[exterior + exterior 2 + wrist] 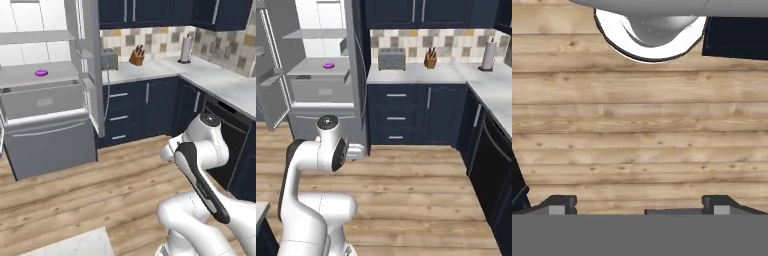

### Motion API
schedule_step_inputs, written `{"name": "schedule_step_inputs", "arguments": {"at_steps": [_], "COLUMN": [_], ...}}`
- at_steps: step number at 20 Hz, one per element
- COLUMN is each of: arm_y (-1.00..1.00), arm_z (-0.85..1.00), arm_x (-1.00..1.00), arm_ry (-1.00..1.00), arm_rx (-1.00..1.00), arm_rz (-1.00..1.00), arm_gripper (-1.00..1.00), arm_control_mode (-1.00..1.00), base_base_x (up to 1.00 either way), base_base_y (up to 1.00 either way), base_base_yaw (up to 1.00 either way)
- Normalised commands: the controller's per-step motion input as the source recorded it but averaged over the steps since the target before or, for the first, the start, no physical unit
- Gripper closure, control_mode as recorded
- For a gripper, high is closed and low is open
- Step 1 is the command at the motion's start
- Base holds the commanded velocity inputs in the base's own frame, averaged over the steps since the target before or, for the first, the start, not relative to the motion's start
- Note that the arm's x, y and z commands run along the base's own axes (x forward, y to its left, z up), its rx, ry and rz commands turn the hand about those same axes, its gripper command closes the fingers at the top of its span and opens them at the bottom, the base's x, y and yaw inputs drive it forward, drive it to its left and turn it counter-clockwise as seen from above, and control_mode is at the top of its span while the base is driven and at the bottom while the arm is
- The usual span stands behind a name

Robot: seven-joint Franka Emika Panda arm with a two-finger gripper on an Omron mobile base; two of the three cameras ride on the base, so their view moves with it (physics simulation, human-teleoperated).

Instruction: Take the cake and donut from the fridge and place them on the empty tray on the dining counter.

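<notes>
Light wooden plank floor (421,195) runs beneath navy base cabinets (416,112) and upper cabinets (150,12). A pale L-shaped countertop (421,74) carries a toaster (391,59), knife block (430,59) and paper towel roll (487,55), backed by a beige-grey checkered tile wall (451,42).

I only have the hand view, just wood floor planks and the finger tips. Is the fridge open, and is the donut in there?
Observer: Yes. The fridge stands open, and the donut lies on a grey shelf inside, above an inner drawer.
Operator: How is the arm placed relative to it?
Observer: The arm is folded over the floor, with bare planks between it and the fridge.
Operator: Anything beside the fridge to watch out for?
Observer: A counter runs to its right, with a toaster and a knife block on it.
</notes>
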Motion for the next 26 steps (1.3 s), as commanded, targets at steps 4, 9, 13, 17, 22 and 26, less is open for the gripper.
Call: {"name": "schedule_step_inputs", "arguments": {"at_steps": [4,9,13,17,22,26], "arm_y": [0.0,0.0,0.0,0.0,0.0,0.0], "arm_z": [0.0,0.0,0.0,0.0,0.0,0.0], "arm_x": [0.0,0.0,0.0,0.0,0.0,0.0], "arm_ry": [0.0,0.0,0.0,0.0,0.0,0.0], "arm_rx": [0.0,0.0,0.0,0.0,0.0,0.0], "arm_rz": [0.0,0.0,0.0,0.0,0.0,0.0], "arm_gripper": [-1.0,-1.0,-1.0,-1.0,-1.0,-1.0], "arm_control_mode": [1.0,1.0,1.0,1.0,1.0,1.0], "base_base_x": [0.72,0.73,0.65,0.64,0.92,0.91], "base_base_y": [0.58,0.66,0.68,0.75,0.65,0.35], "base_base_yaw": [0.22,0.16,0.09,0.02,0.24,0.39]}}
